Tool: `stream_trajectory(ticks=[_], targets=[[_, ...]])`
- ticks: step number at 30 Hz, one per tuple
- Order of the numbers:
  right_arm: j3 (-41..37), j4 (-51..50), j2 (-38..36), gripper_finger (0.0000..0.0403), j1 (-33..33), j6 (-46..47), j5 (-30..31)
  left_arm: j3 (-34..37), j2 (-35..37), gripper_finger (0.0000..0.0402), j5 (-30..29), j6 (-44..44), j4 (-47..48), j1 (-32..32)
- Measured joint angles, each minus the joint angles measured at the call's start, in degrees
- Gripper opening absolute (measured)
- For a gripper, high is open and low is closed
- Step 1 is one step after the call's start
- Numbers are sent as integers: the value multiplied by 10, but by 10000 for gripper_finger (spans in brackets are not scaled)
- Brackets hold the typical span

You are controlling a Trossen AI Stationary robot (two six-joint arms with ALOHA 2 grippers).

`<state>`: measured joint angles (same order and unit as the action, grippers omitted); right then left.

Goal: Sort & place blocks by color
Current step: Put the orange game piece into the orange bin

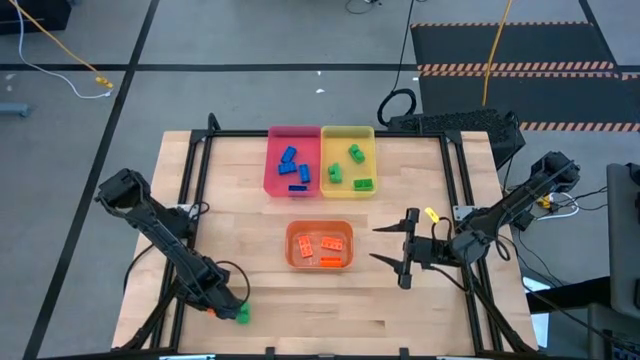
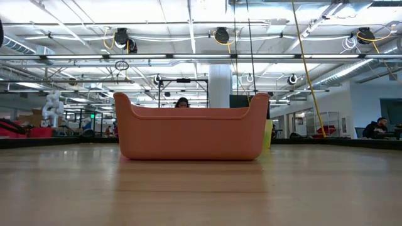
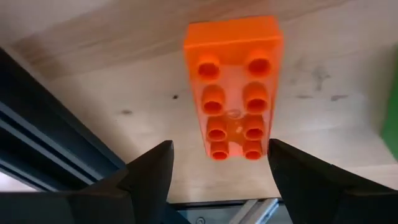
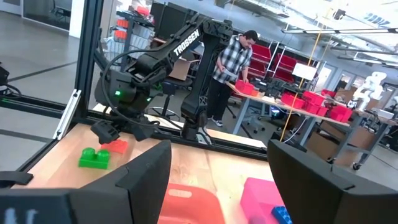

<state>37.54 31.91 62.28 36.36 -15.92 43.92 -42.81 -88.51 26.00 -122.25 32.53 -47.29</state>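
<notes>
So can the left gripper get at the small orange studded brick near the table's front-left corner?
Probably yes: the left gripper hangs open right over the orange studded brick, which lies flat on the bare wooden table. Nothing sits between the fingers and the brick.

A grey floor (image 1: 250, 40) with a yellow cable (image 1: 60, 55) surrounds the wooden table (image 1: 250, 300), and behind it a person (image 4: 233, 68) stands near red bins (image 4: 311, 99).

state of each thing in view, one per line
left gripper: open, over an orange block lying loose on the table
green block: loose beside it, at the near left corner
right gripper: open, empty, right of the orange tray
pink tray: holds blue blocks
yellow tray: holds green blocks
orange tray: holds orange blocks
</notes>
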Motion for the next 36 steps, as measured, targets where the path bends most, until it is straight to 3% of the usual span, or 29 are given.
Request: stream_trajectory(ticks=[7,22,27,36], targets=[[0,0,0,258,0,1,0,5,0,260,-25,1,-46,3],[0,0,0,258,0,1,0,5,0,260,-35,17,9,18],[0,0,0,258,0,0,-1,6,0,260,-64,33,6,35],[0,0,0,258,0,-4,-2,22,2,260,-61,37,2,40]])
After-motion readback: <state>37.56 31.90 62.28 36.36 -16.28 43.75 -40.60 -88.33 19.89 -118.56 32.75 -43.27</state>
